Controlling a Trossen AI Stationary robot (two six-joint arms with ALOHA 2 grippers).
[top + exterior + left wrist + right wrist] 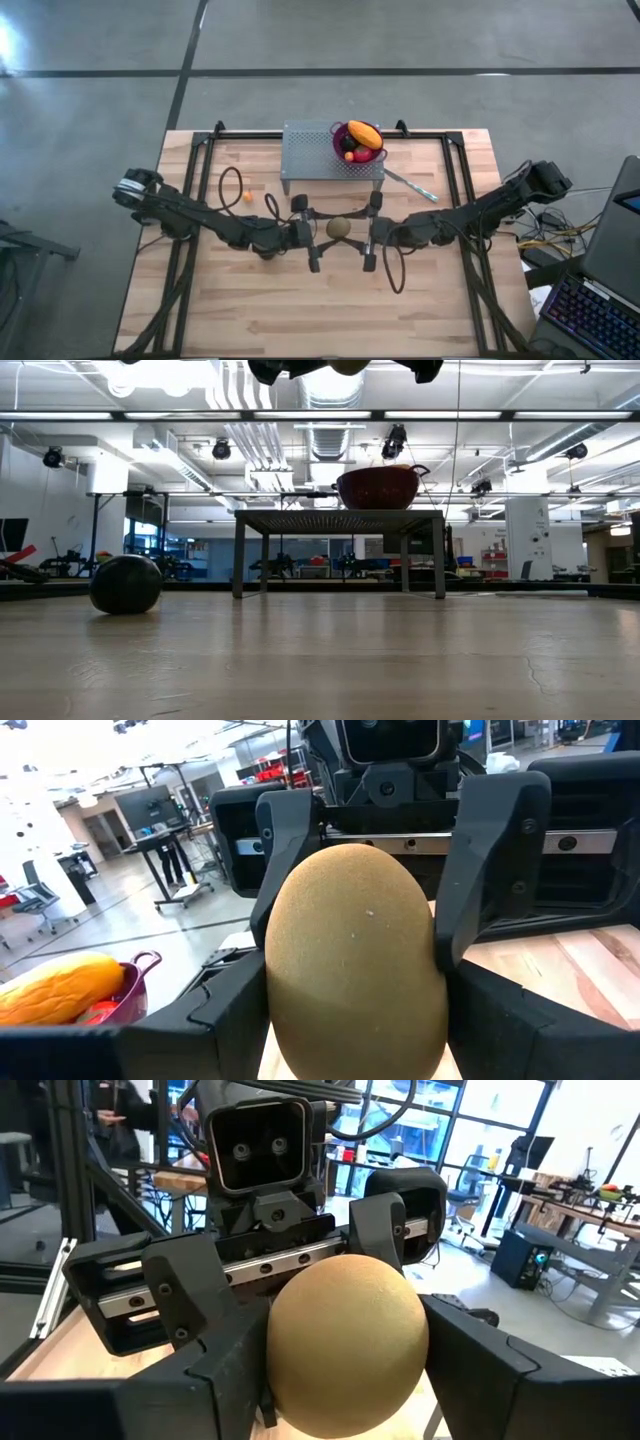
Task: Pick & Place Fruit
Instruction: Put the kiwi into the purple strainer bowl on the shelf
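While both arms meet at mid-table, the high view shows the brown-green oval fruit (pixel 339 229) pinched between the left gripper (pixel 328 230) and the right gripper (pixel 352 230), well apart from the purple bowl (pixel 338 140) on its perforated stand (pixel 315 160). A small orange ball (pixel 247 196) and a silver utensil (pixel 410 185) lie on the bare wooden table (pixel 420 300).

Low view: the fruit hangs clear of the planks, out at the top edge; a ball that shows dark (pixel 126 583) sits on the wood, with a bright workshop behind.

Left wrist view: the left jaws grasp the fruit low, and the right gripper's fingers (pixel 285 850) flank it higher.

Right wrist view: the right jaws press the fruit's sides.

Judgement: a handover. The left should release only once the right's hold is firm, since the rounded skin may slip.
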